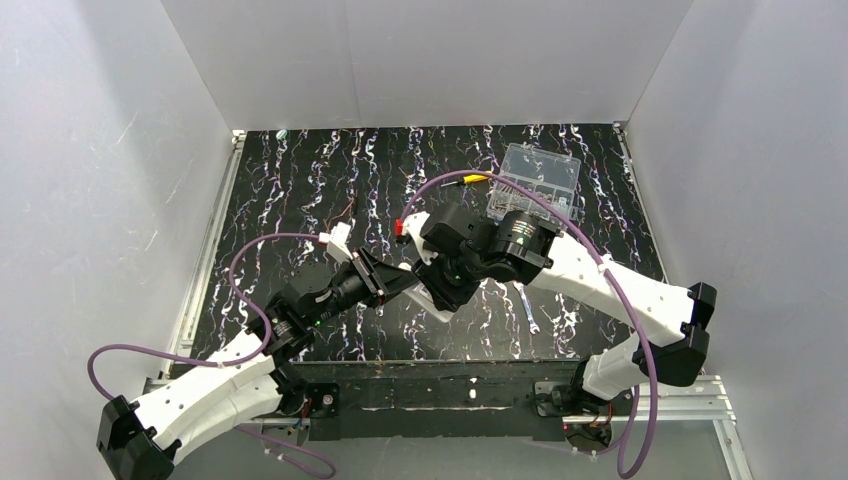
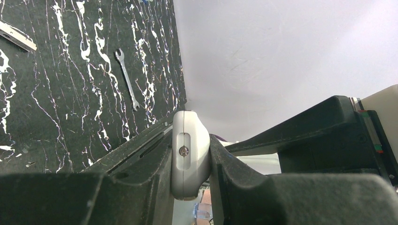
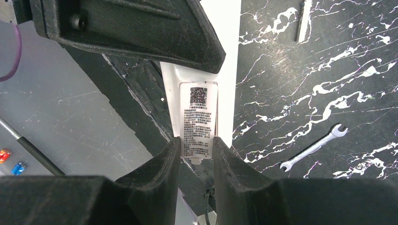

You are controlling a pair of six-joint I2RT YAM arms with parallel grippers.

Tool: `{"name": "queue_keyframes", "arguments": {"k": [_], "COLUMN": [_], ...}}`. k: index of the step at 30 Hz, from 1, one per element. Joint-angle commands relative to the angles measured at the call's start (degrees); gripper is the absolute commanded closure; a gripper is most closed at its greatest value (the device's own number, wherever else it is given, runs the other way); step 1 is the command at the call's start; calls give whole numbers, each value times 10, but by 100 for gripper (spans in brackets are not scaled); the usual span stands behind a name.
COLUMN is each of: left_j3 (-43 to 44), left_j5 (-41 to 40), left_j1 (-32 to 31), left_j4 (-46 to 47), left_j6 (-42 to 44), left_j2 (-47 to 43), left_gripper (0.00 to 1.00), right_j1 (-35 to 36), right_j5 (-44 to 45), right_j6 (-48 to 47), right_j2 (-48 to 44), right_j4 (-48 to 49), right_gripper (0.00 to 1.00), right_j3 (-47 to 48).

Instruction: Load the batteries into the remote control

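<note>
1. The remote control (image 2: 190,157) sits at mid-frame in the top view, lifted off the table (image 3: 328,70). The left gripper (image 2: 191,136) is clamped across its slim white body, end-on to the left wrist camera.
2. The right gripper (image 3: 197,143) is closed on the lower end of the labelled back cover (image 3: 199,112), one finger on each long edge. The step looks like freeing that cover to reach the compartment.
3. Pull along the remote's length, toward the bottom of the right wrist frame. A sideways tug would likely twist the bar in the left fingers.
4. Make the left clamp the anchor, firm and motionless, while the right does all the travel.
5. The right fingers hold only the cover's tail, so slipping off is the likely failure; a deeper bite would be safer.
6. No batteries can be made out for certain in any view, so they need finding next. The wrench (image 3: 312,149) at lower right is not needed.
</note>
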Motion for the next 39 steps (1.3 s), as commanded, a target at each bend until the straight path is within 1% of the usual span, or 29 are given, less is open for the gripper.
{"name": "queue_keyframes", "arguments": {"k": [1,27,39], "left_j3": [21,28,26], "left_j5": [5,12,12], "left_j1": [-2,-2,-2], "left_j4": [51,54,57], "left_j6": [-1,-1,-2], "left_j2": [-7,-4,-3], "left_gripper": [100,100,100], "right_j1": [2,2,2], "right_j5": [9,-7,-9], "right_j6": [-4,-13,-13], "right_j2": [5,22,28], "right_j4": [5,20,22], "right_gripper": [73,72,63], "right_j3": [20,30,35]}}
